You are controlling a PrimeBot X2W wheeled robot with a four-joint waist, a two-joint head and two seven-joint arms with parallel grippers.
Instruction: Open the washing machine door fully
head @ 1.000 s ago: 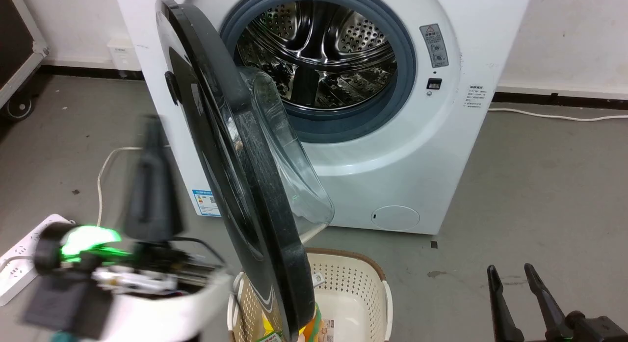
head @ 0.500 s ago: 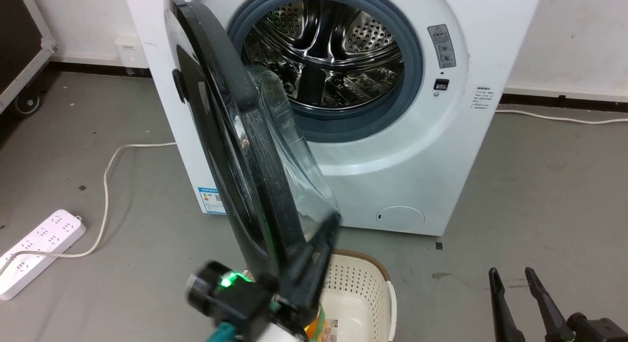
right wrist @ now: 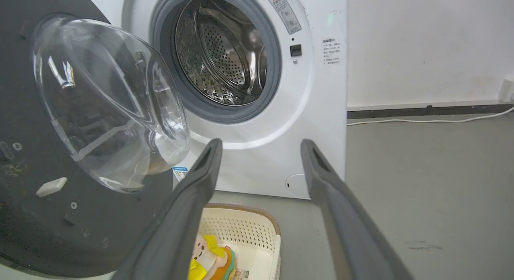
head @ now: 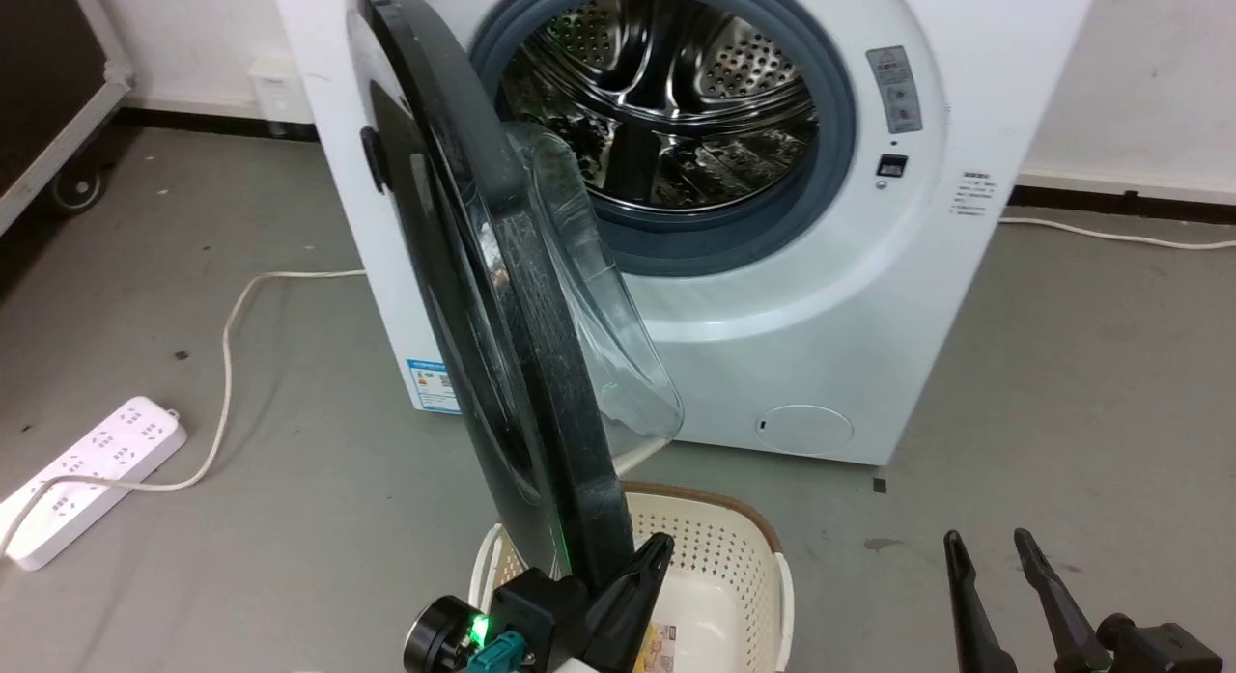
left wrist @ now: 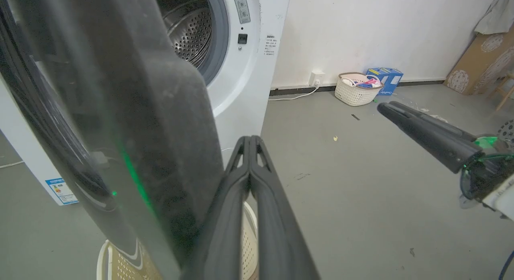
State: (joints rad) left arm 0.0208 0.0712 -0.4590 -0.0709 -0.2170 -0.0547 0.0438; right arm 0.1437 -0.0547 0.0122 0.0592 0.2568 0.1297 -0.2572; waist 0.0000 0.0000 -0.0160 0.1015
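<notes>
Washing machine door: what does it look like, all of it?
The washing machine door is big and round: glossy black rim, clear domed glass bowl in the middle. It stands partway open, hinged on the left, over a cream basket. The shut left gripper seems to touch its lower edge.

Here's the large round washing machine door (head: 550,383), glossy black rim and clear domed glass bowl (right wrist: 108,103). It stands open, edge-on in the head view, running from eleven o'clock down to six, its bowl bulging toward three o'clock, roughly square to the white washer front (head: 830,296).
</notes>
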